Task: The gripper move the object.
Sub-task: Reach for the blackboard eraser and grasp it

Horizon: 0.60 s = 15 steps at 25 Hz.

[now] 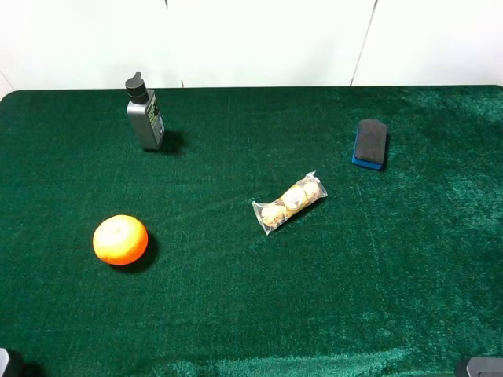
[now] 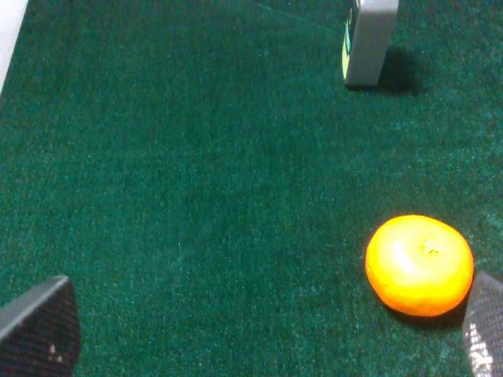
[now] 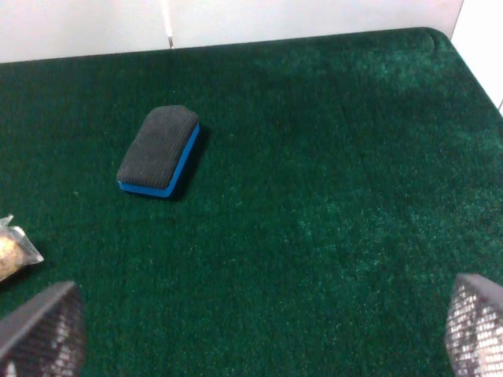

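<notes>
Object (image 1: pixel 370 144): lies flat, far-right part of tabletop (image 1: pixel 409 275), short of far edge, well clear of right edge. Open green surface on all sides; bun packet (image 1: pixel 289 203) apart, near-left. My R jaws released, spread wide, holding nothing. L jaws likewise.

Four things lie on the desk (image 1: pixel 236 314), all well apart. The bottle (image 1: pixel 145 118) stands upright at the back left. The orange (image 1: pixel 120 239) sits in front of it, nearer the left front. The packet (image 1: pixel 289 203) lies near the middle, slanting from front left to back right. The eraser (image 1: pixel 370 144) lies flat at the back right, behind and to the right of the packet, its long side running roughly front to back. Orange and eraser sit at opposite sides, with the packet between them.
</notes>
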Available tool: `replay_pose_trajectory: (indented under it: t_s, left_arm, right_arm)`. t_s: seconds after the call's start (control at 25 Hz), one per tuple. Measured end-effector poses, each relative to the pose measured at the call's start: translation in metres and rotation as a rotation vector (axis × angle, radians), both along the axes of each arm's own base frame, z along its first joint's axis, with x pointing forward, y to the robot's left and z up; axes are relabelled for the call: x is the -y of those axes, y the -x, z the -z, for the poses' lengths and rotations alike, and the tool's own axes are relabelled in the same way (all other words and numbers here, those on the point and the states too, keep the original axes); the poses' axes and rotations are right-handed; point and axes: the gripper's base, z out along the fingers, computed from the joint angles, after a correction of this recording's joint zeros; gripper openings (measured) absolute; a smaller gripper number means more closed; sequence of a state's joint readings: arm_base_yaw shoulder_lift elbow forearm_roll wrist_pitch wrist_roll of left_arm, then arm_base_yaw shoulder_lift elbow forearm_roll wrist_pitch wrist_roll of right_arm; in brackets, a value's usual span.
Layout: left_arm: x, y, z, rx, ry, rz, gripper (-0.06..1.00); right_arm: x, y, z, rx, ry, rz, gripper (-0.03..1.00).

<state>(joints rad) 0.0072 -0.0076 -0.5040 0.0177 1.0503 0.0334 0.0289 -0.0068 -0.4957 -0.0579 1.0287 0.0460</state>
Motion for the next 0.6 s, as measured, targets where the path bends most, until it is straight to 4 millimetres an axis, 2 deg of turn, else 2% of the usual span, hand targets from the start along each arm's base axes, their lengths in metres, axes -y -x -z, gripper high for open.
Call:
replay_pose_trajectory:
  t_s: [0.6]
  left_arm:
    - [0.0000,0.0000,0.0000,0.000,0.000,0.000,0.99]
  right_arm:
    - [0.0000,0.0000,0.0000,0.000,0.000,0.000,0.69]
